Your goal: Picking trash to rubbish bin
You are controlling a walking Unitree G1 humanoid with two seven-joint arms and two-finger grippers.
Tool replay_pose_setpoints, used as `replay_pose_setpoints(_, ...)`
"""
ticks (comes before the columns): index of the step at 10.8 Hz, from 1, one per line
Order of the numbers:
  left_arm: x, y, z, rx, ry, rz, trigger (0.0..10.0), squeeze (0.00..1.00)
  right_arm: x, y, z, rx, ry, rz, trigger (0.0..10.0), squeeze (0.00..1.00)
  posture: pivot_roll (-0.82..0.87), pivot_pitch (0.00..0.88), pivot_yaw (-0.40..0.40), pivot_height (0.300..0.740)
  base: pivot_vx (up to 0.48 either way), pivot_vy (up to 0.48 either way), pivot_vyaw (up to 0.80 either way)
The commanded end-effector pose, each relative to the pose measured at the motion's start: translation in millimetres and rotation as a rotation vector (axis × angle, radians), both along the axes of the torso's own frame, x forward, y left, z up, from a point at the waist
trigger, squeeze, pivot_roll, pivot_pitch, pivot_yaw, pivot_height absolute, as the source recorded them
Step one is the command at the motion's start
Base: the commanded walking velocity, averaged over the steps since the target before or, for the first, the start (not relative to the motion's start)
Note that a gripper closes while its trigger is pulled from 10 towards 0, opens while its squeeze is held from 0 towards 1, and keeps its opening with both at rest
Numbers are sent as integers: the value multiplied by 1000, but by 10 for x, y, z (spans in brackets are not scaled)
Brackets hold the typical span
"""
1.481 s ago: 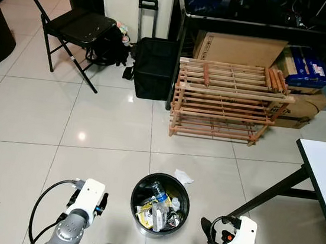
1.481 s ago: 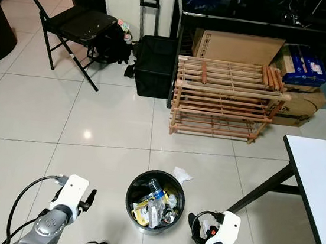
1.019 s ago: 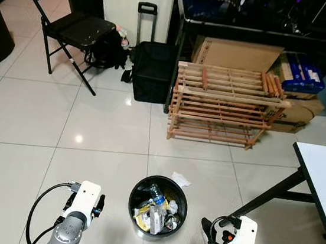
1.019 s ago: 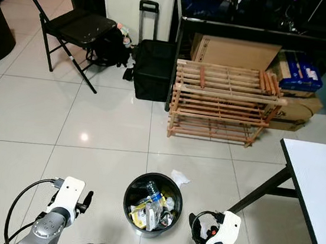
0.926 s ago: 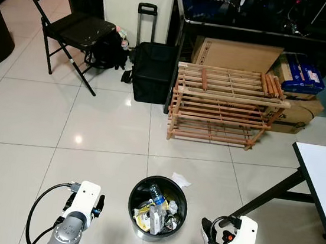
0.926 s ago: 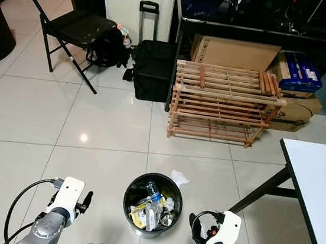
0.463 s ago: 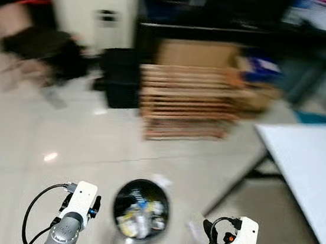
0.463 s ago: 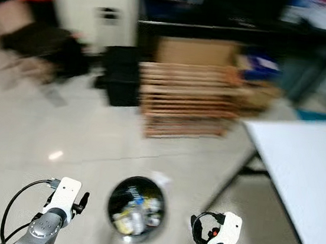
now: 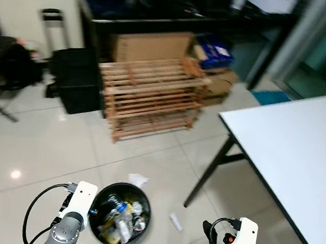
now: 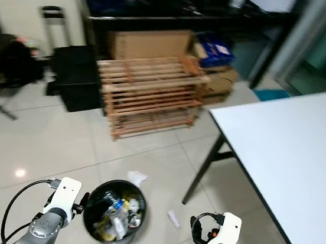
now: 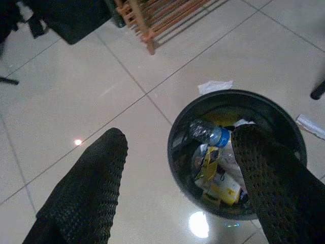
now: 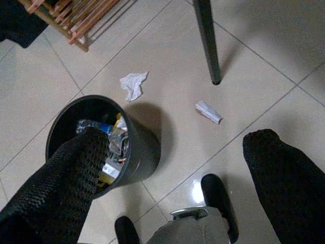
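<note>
Pale glossy floor tiles (image 9: pixel 47 143), dim room, head views slightly blurred. Left gripper (image 11: pixel 177 168) high over the floor, fingers (image 11: pixel 89 185) spread wide apart, nothing between them. Just beside it, toward the robot's middle: round black rubbish bin (image 9: pixel 93 232), holding a clear plastic bottle (image 11: pixel 205 134) and yellow wrappers. Right gripper (image 12: pixel 172 168) high, on the bin's other side, its fingers (image 12: pixel 279 173) also wide apart and empty. Between the right gripper and the bin, on the tiles: small white wrapper (image 9: pixel 175 222), lying flat, apart from the bin. Just beyond the bin: crumpled white tissue (image 9: pixel 137 179). Farther ahead, wooden slatted rack (image 9: pixel 148 93) with cardboard boxes (image 9: pixel 151 44) behind it. White table (image 9: pixel 296 150) on black legs stretches ahead of the right gripper.
</note>
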State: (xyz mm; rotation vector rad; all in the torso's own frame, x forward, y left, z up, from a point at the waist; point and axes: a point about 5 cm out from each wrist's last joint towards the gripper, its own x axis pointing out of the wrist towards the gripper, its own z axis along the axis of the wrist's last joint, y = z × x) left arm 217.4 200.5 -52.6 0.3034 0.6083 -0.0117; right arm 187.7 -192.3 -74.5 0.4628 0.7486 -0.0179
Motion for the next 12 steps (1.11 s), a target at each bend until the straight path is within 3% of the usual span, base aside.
replay_pose_setpoints(1,13,-9,3,3,0,10,10000,0,-33,-53,-9,-24,7,0,10000,0,-17,29,-42,740,0,0,-763)
replay_pose_setpoints(3,-8,-23,-18,-2,16,10,10000,0,-38,-52,-13,-35,13,13,10000,0,-16,35,-47,740,0,0,-763)
replay_pose_setpoints(7,-39,-15,-55,-10,55,39,10000,0,-91,-93,-56,-154,90,42,10000,0,-13,47,-52,740,0,0,-756)
replay_pose_setpoints(12,-73,17,-72,-19,64,72,10000,0,-95,-76,-64,-174,102,62,10000,0,-11,62,-53,740,0,0,-755)
